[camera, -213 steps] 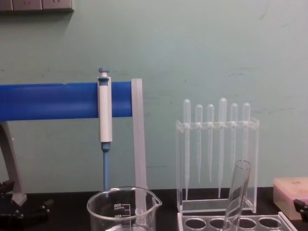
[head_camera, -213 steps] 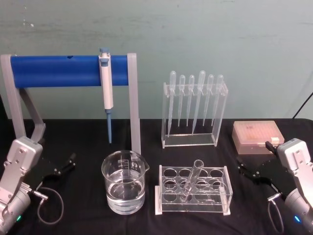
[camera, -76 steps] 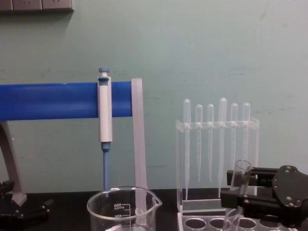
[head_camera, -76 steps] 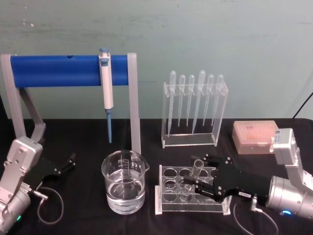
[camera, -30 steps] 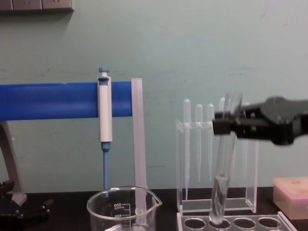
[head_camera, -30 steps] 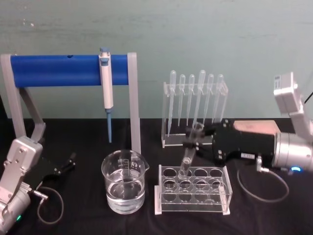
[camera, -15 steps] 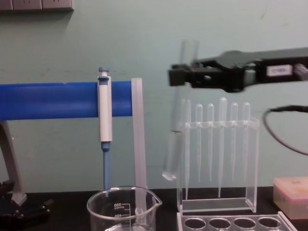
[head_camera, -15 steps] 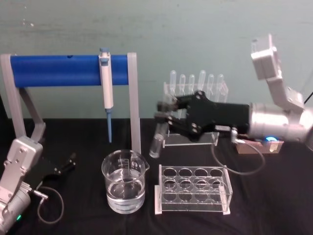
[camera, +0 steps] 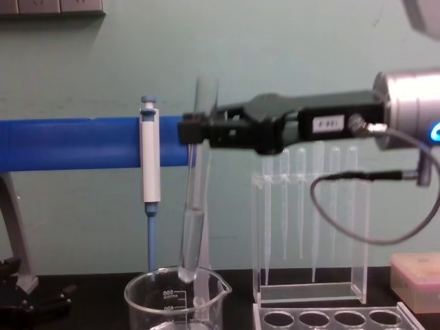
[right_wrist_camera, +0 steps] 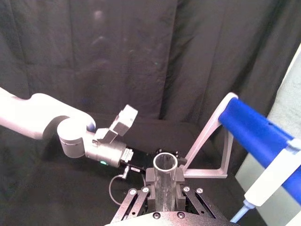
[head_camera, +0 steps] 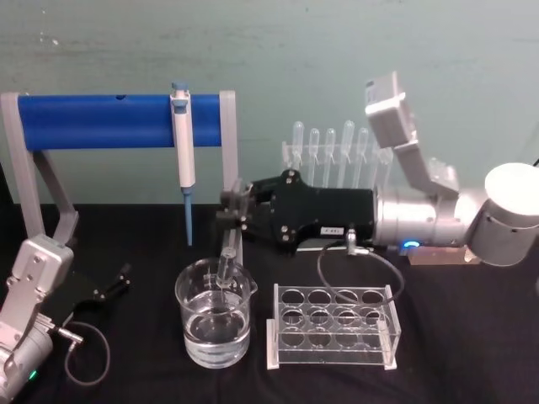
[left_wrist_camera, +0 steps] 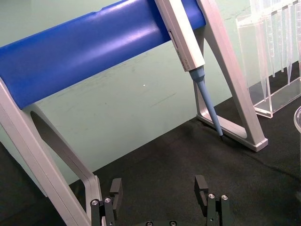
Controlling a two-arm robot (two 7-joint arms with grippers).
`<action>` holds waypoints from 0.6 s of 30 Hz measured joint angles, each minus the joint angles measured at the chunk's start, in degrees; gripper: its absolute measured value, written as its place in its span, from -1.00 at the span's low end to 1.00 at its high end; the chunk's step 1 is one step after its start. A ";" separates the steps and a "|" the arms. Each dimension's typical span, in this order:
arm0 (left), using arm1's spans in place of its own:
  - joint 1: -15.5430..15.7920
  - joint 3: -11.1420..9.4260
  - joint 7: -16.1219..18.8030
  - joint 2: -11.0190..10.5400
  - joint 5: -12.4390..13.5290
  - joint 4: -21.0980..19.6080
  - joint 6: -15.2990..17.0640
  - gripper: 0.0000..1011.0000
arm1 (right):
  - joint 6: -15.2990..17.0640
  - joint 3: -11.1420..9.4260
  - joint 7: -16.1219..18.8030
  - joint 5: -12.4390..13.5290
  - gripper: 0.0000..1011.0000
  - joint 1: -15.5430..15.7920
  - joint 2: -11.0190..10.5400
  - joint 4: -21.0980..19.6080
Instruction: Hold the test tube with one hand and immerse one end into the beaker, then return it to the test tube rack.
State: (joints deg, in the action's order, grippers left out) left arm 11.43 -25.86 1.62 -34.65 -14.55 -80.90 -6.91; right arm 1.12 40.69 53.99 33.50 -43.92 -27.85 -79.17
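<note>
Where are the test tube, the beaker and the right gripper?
test tube (camera: 194,199), chest view, mid-length of the glass below the grip.
beaker (head_camera: 202,332), head view, front glass wall.
right gripper (head_camera: 229,208), head view, between its fingertips, shut on the test tube.

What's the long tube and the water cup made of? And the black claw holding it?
The test tube looks like clear, shiny glass: you see straight through it. The beaker probably is too, with white printed marks. The right gripper, shut on the tube, looks matte black, plastic or metal; I cannot tell which.
</note>
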 joint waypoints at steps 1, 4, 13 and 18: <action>0.00 0.00 0.00 0.00 0.00 0.00 0.00 0.98 | -0.62 0.47 0.00 -0.17 -0.55 -0.01 0.44 0.98; 0.00 0.00 0.00 0.00 0.00 0.00 0.00 0.98 | -2.04 1.24 -0.04 -0.61 -0.55 0.01 1.17 2.86; 0.00 0.00 0.00 0.00 0.00 0.00 0.00 0.98 | -5.48 2.49 -0.23 -2.09 -0.55 0.42 3.08 7.38; 0.00 0.00 0.00 0.00 0.00 0.00 0.00 0.98 | -7.27 2.88 0.25 -2.77 -0.55 0.40 4.56 10.35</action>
State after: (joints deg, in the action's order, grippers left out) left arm 11.43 -25.86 1.62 -34.65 -14.55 -80.90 -6.90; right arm -6.15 43.57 54.24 30.72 -43.51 -23.29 -68.83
